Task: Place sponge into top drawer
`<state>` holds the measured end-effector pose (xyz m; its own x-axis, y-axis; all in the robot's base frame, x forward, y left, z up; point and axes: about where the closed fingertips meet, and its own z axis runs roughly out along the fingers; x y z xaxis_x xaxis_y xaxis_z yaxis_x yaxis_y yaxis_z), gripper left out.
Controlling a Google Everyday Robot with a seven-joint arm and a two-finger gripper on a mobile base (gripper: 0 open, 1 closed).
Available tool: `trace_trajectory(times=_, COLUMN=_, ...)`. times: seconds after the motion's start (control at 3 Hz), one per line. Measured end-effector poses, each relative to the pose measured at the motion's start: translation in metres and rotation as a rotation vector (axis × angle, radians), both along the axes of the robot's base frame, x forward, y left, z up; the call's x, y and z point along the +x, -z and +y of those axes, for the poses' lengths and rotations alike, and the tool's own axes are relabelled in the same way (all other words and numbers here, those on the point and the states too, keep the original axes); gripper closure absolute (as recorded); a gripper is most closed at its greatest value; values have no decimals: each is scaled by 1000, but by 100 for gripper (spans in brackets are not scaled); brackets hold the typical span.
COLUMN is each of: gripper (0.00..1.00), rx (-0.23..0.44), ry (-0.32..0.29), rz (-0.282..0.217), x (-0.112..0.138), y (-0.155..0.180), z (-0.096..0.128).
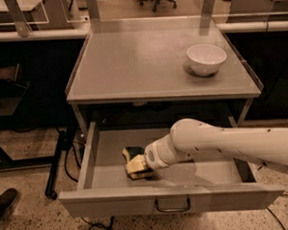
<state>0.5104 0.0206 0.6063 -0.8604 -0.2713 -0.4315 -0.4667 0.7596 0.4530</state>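
Note:
The top drawer (110, 204) is pulled open below the grey tabletop, its loop handle (172, 206) at the centre of the front panel. My gripper (138, 166) reaches in from the right on a white arm (218, 144). It is low over the left part of the drawer floor. It is shut on the sponge (132, 152), whose dark green top and pale yellow body show at the gripper's tip. The sponge is inside the drawer, at or just above the floor.
A white bowl (206, 58) stands on the tabletop (141, 64) at the right. A black table leg and cables (57, 165) are on the floor to the left. A shoe (3, 201) shows at the lower left. Chair wheels stand at the far back.

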Motion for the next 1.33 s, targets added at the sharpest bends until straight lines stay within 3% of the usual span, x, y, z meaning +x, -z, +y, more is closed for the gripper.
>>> trace_trajectory(times=0.33, gripper=82, rx=0, ry=0, rz=0, x=0, y=-2, z=0)
trace_trajectory(times=1.33, gripper=12, rx=0, ry=0, rz=0, x=0, y=-2, z=0)
